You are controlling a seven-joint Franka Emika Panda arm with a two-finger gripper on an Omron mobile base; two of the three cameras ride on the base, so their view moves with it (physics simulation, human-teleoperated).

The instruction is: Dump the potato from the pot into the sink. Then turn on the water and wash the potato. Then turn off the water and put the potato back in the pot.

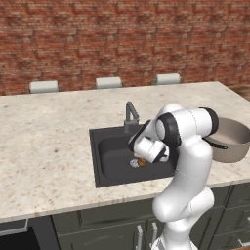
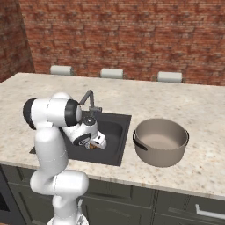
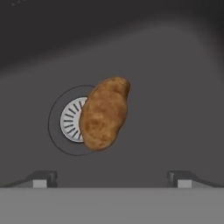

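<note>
Matte-black and square, the sink (image 1: 110, 158) is sitting in the middle of the left base view, sunk into a pale speckled stone counter (image 1: 44, 146), and we are reaching down into it with the hand. In the hand view we are looking straight along the gripper (image 3: 112, 178) at the basin floor: the two dark finger tips (image 3: 43, 178) are standing wide apart at the lower left and lower right of the frame, with nothing between them. We are holding nothing.

Just above centre in the hand view, the potato (image 3: 105, 113) is lying on the sink floor, its orange-brown body overlapping the right part of the round silver drain (image 3: 70, 120). In the left base view we are seeing only a sliver of the potato (image 1: 142, 162) beside the drain (image 1: 135, 163), just below our hand at centre frame.

At the back edge of the sink, the dark grey angular faucet (image 1: 130, 116) is standing upright. We see no water running.

Right of centre in the right base view, the pot (image 2: 161, 141) is standing upright on the counter, just beside the sink's right rim, its dark curved handle (image 2: 138, 144) facing left. Its grey inside is showing bare.

Behind the counter, a red brick wall (image 2: 132, 30) is filling the top of both base views.
</note>
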